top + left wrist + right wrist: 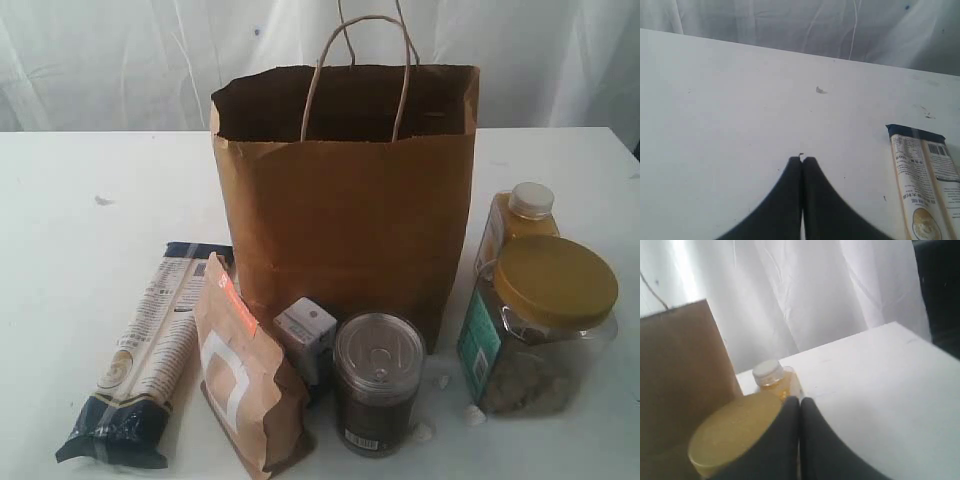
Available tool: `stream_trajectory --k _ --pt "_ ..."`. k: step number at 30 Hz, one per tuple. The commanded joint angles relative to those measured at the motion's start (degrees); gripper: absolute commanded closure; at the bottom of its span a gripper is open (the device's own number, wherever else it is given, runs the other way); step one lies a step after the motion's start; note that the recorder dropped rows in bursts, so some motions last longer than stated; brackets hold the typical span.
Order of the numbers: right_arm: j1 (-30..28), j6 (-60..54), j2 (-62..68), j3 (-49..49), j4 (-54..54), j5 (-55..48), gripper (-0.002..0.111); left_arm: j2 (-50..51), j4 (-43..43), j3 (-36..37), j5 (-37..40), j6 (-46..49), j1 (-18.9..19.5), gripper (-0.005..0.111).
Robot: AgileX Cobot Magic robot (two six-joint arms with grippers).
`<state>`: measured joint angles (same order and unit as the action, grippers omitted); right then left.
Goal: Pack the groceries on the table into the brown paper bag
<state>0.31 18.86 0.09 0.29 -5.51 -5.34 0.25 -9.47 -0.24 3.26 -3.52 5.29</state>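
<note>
One tall, open brown paper bag (345,220)

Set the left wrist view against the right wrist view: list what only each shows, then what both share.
Only the left wrist view: the pasta packet, lying flat. Only the right wrist view: the bag, the jar's yellow lid and the juice bottle beyond it. Both: the white table, a white curtain and shut black jaws.

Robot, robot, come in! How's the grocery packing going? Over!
Left gripper shut, empty. Right gripper shut, empty, close to yellow-lidded jar. Brown paper bag upright, open; groceries on table in front and beside. Nothing blocking bag mouth.
</note>
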Motion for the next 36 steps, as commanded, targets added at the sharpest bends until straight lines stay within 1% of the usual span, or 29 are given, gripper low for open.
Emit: stream_trajectory --k 1,6,10,15,18,21,22,23,25,27,30,33,36 --pt "-0.31 17.14 -0.09 -0.29 -1.03 1.97 0.108 -0.25 -0.21 0.24 -0.18 -0.15 -0.44 0.107" --pt "-0.31 17.76 -0.09 -0.29 -1.34 3.4 0.108 -0.25 -0.21 0.24 -0.18 -0.15 -0.44 0.107" --pt "-0.31 17.76 -0.09 -0.29 -2.02 9.9 0.108 -0.25 -0.21 0.24 -0.18 -0.15 -0.44 0.107" --pt "-0.35 21.49 -0.09 -0.29 -2.25 15.55 0.108 -0.25 -0.21 0.24 -0.18 -0.15 -0.44 0.107" --pt "0.67 22.75 -0.09 -1.73 1.14 14.16 0.108 -0.25 -0.21 0.24 -0.18 -0.15 -0.44 0.107" --pt "3.82 25.01 -0.09 -6.52 8.29 9.46 0.108 -0.25 -0.21 0.24 -0.18 -0.15 -0.44 0.107" --pt "7.01 24.65 -0.09 -9.96 11.44 4.97 0.108 -0.25 -0.21 0.24 -0.18 -0.15 -0.44 0.107" --pt "8.8 23.66 -0.09 -11.56 12.08 2.62 0.108 -0.25 -0.21 0.24 -0.18 -0.15 -0.44 0.107" --pt "12.6 19.15 -0.09 -14.47 11.69 -1.46 0.108 -0.25 -0.21 0.24 -0.18 -0.15 -0.44 0.107" --pt "16.2 11.95 1.02 -17.51 10.65 -6.2 0.108 -0.25 -0.21 0.24 -0.18 -0.15 -0.44 0.107" --pt "21.67 -5.88 5.88 -22.93 3.1 -15.3 0.108 -0.25 -0.21 0.24 -0.18 -0.15 -0.44 0.107" --pt "25.41 -23.82 12.3 -28.29 -7.52 -23.83 0.108 -0.25 -0.21 0.24 -0.18 -0.15 -0.44 0.107" --pt "27.21 -33.6 19.8 -33.21 -11.64 -31.65 0.108 -0.25 -0.21 0.24 -0.18 -0.15 -0.44 0.107"
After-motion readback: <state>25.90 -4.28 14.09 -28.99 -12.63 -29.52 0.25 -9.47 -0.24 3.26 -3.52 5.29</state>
